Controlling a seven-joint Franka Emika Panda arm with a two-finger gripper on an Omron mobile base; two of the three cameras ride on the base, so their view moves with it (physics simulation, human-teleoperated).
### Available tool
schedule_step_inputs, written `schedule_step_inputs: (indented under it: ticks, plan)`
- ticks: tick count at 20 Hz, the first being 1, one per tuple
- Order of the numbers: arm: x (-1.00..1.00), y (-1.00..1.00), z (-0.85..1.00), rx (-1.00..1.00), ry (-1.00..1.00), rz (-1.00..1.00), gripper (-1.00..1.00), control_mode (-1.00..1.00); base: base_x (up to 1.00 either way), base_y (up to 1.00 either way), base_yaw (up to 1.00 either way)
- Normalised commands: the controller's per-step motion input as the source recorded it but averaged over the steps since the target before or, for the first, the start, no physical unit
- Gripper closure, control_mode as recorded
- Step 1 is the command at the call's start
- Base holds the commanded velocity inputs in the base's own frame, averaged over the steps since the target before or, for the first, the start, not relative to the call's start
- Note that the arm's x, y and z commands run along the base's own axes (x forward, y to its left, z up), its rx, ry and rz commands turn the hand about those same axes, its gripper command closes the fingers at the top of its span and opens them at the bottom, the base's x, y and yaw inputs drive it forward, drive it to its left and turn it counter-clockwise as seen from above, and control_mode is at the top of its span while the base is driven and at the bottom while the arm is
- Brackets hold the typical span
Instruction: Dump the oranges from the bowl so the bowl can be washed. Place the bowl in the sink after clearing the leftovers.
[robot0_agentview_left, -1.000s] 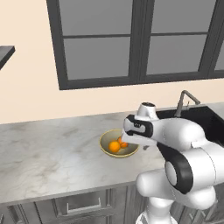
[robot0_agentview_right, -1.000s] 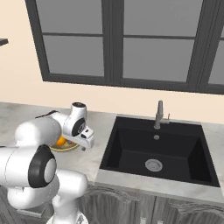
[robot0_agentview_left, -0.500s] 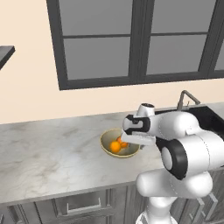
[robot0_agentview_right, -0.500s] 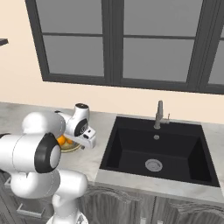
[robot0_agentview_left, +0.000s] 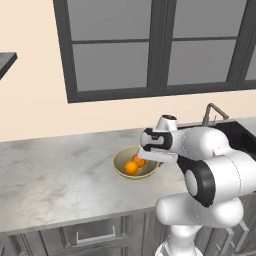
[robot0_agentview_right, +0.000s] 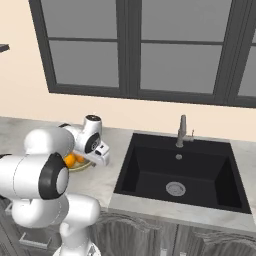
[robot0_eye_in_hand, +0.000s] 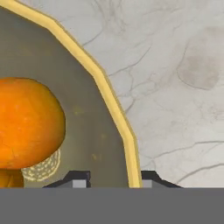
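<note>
While the gripper (robot0_eye_in_hand: 111, 177) sits low at the bowl (robot0_agentview_left: 135, 165) rim, fingertips straddle it, one inside, one outside; can't tell if clamped. Bowl w/ oranges (robot0_agentview_left: 135, 164) on counter (robot0_agentview_left: 55, 170), left of sink (robot0_agentview_right: 180, 172)

grey-veined marble counter (robot0_agentview_left: 55, 175) carries a shallow olive-tan bowl (robot0_agentview_left: 121, 161); a black rectangular sink (robot0_agentview_right: 190, 170) is recessed just to the bowl's right.

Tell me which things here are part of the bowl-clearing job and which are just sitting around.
Part of the job:
- bowl, claw straddling its rim
- oranges inside it
- sink, nothing in it

Just around:
- faucet
- marble counter
- windows
</note>
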Motion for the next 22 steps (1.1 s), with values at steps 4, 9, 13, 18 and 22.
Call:
schedule_step_inputs:
  ticks: [4,9,13,18,22]
  plan:
    - [0.06,0.11,0.62,-0.05,-0.3,-0.06,1.0,-1.0,0.0,0.0,0.0]
    - [-0.02,0.09,0.62,-0.12,-0.24,-0.08,1.0,-1.0,0.0,0.0,0.0]
    - [-0.04,0.01,0.56,-0.15,-0.09,-0.06,1.0,-1.0,0.0,0.0,0.0]
    - [-0.01,0.17,0.23,-0.31,-0.01,-0.05,1.0,-1.0,0.0,0.0,0.0]
    - [0.03,0.33,0.14,-0.36,0.0,-0.01,1.0,-1.0,0.0,0.0,0.0]
